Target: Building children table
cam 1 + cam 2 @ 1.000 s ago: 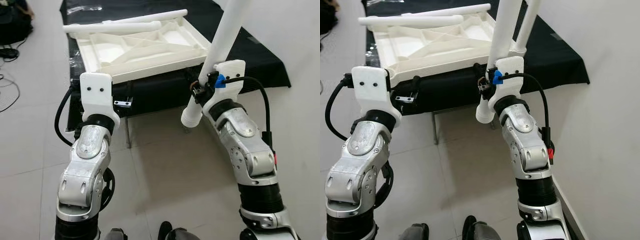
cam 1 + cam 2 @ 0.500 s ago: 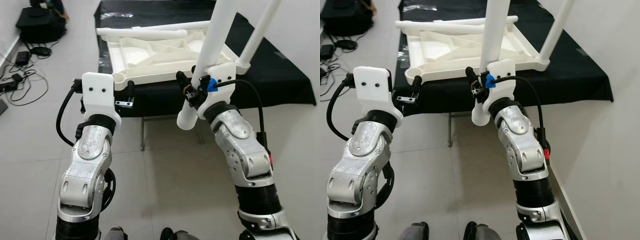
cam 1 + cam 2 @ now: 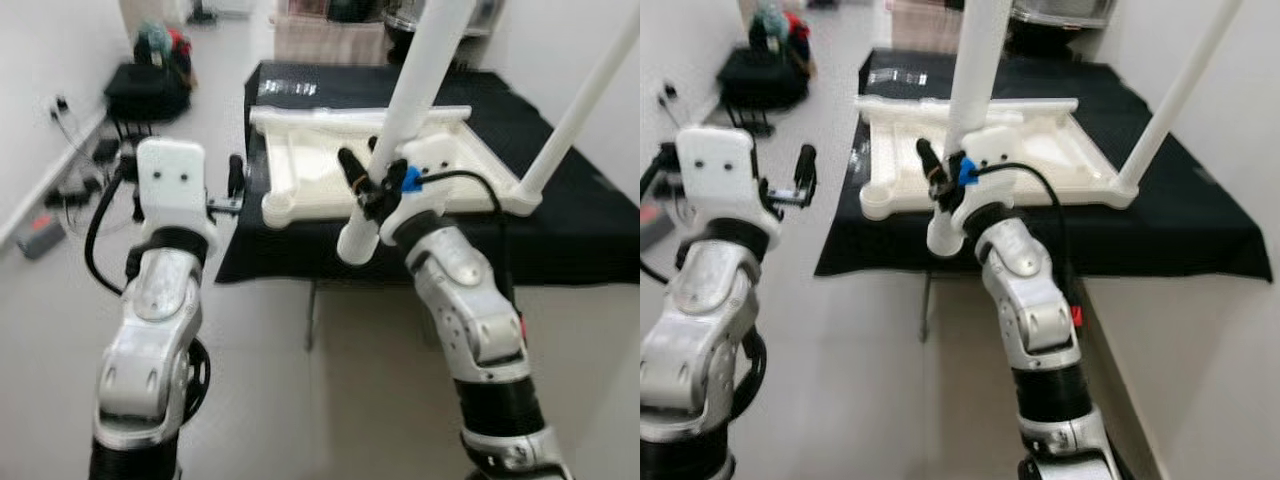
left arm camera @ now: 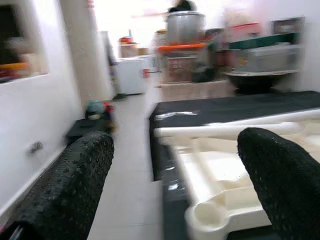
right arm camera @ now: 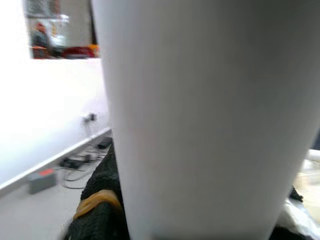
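The white children's table top [image 3: 330, 165] lies upside down on a black-covered table [image 3: 560, 240]. One white leg [image 3: 585, 105] stands fixed in its near right corner. Two loose white legs [image 3: 345, 113] lie across its far edge. My right gripper [image 3: 368, 185] is shut on another white leg [image 3: 405, 110], held nearly upright in front of the table top's near edge; in the right wrist view that leg [image 5: 200, 125] sits between the black fingers [image 5: 97, 200]. My left gripper [image 3: 235, 185] is open and empty, at the table's near left corner [image 4: 207, 220].
A black bag [image 3: 150, 85] and cables [image 3: 60, 170] lie on the floor at the far left by a white wall. Another white wall runs close along the right side. Shelves and boxes [image 4: 250, 55] stand behind the table. Pale tiled floor [image 3: 270, 400] lies in front.
The whole picture has shifted and blurred, so the camera moved; the table now sits lower in view and to the right. My right gripper still holds the leg, and the left stays open.
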You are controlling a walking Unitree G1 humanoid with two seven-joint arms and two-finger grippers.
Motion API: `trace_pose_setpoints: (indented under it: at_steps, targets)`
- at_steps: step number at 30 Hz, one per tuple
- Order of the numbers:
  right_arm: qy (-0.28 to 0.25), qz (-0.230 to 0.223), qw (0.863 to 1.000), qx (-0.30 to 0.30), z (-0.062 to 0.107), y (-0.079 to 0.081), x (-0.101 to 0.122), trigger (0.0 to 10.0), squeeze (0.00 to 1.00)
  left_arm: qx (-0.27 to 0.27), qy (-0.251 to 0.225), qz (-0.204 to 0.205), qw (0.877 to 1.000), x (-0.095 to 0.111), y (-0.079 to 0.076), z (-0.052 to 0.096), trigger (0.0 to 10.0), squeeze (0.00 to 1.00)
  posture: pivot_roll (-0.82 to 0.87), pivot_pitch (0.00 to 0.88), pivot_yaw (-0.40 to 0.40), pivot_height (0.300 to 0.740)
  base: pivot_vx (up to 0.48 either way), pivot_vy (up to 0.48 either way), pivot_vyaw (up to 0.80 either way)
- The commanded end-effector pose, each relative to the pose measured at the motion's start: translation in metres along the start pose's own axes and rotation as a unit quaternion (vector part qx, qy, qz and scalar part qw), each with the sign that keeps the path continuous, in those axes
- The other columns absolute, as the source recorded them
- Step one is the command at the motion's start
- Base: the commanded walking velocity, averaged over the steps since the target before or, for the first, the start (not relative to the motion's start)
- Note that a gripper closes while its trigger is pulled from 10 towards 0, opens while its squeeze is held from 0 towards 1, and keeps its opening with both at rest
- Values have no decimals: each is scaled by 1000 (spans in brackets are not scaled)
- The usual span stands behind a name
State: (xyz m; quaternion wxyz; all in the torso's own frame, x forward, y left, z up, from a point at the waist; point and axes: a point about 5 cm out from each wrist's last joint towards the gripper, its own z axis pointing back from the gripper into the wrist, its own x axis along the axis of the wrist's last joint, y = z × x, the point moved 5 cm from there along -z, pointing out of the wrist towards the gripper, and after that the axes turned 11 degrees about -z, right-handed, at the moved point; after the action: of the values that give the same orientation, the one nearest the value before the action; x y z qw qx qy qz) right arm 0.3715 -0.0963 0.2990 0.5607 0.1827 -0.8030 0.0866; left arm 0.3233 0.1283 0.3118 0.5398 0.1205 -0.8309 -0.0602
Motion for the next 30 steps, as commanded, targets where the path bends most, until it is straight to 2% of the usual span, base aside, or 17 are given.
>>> trace_pose_setpoints:
  at_steps: [1, 9, 23, 30]
  targets:
    - [-14, -6, 1000, -4, -1, -2, 5, 10000, 0, -1, 1, -3, 1000, -2, 1, -1, 10000, 0, -19, 108, -106, 740, 480, 0, 0]
    - [-21, -9, 1000, -10, -6, -5, 6, 10000, 0, -3, -4, 0, 1000, -1, -1, -3, 10000, 0, -14, 100, -107, 740, 456, 0, 0]
    - [-31, -13, 999, -18, -11, -9, 10, 10000, 0, 16, 4, -3, 1000, -6, 5, -7, 10000, 0, -5, 82, -105, 740, 0, 0, 0]
    - [-20, -27, 999, -36, -14, -23, 3, 10000, 0, 18, 18, 8, 1000, -15, 6, -3, 10000, 0, 2, 53, -104, 740, 0, 0, 0]
